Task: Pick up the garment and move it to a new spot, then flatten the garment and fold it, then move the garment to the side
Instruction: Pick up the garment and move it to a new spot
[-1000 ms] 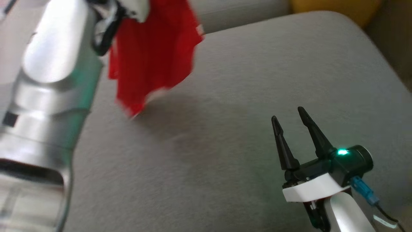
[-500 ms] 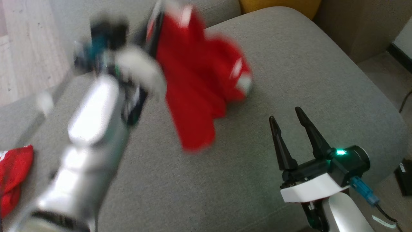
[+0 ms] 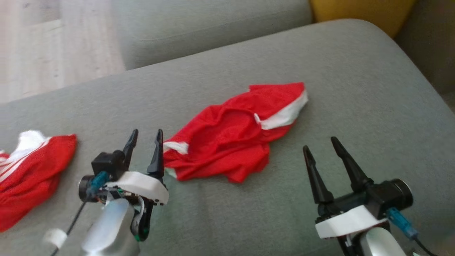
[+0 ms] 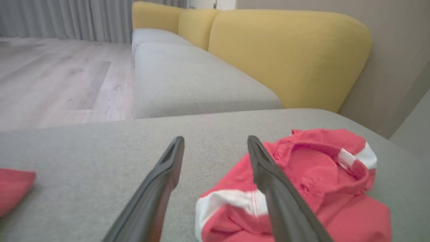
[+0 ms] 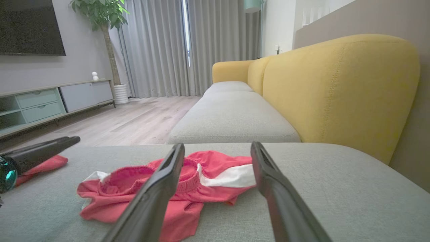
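The garment (image 3: 234, 137), red shorts with white side stripes, lies crumpled in the middle of the grey cushion (image 3: 355, 71). My left gripper (image 3: 145, 139) is open just to its left, right fingertip at the edge of the cloth, nothing between the fingers. In the left wrist view the garment (image 4: 312, 181) lies behind and right of the right finger (image 4: 268, 174). My right gripper (image 3: 321, 147) stands open at the lower right, a little short of the cloth. From the right wrist the garment (image 5: 141, 188) lies ahead, left of centre.
A second red-and-white garment (image 3: 28, 170) lies at the cushion's left edge. Another grey cushion (image 3: 213, 25) and wooden floor (image 3: 53, 46) lie beyond. A yellow sofa back (image 5: 336, 87) rises at the right. The cushion's front right (image 3: 408, 124) is bare.
The left gripper carried the hanging garment across, let it go and drew back low to the left. The garment now lies on the cushion. The head camera shifted.
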Motion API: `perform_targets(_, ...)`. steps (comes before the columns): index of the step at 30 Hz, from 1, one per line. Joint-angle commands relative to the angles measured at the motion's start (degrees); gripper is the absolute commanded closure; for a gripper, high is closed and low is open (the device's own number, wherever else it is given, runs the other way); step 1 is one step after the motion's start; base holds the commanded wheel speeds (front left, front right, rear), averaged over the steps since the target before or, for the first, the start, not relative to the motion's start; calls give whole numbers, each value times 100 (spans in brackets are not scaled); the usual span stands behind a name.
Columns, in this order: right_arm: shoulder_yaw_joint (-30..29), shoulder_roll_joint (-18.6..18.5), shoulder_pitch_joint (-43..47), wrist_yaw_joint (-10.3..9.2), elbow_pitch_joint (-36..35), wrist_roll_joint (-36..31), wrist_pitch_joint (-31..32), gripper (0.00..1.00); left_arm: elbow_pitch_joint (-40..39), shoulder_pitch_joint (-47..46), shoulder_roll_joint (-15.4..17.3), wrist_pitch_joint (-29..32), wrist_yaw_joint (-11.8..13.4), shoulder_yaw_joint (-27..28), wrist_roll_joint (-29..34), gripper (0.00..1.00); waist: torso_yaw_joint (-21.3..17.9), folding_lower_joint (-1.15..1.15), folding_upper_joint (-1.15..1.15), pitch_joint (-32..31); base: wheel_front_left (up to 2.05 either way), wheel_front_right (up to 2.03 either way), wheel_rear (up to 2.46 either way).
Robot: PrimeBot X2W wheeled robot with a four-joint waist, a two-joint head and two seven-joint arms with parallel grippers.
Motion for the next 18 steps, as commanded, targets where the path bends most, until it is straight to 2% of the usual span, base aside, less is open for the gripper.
perform_targets(1,60,29,-117,43,-157,-44,-36,0,-433,-73,55,-65,137,329,160,0,238,0,0,-94,0,0,0)
perform_targets(4,-66,29,-29,43,-84,-14,-36,0,-1382,516,-110,-69,533,707,605,0,503,0,0,-192,0,0,0)
perform_targets(10,-372,29,224,43,124,101,-36,0,-2866,1785,-402,-71,860,1125,1307,0,973,0,0,-430,0,0,0)
perform_targets(12,-451,29,316,43,170,98,-36,0,-3269,2115,-455,-71,915,1223,1436,0,1090,0,0,-496,0,0,0)
perform_targets(14,-516,29,411,43,189,105,-36,0,-3579,2436,-488,-71,832,1260,1430,0,1175,0,0,-540,0,0,0)
perform_targets(18,-561,29,555,43,229,116,-36,0,-3830,2968,-511,-71,795,1418,1582,0,1251,0,0,-585,0,0,0)
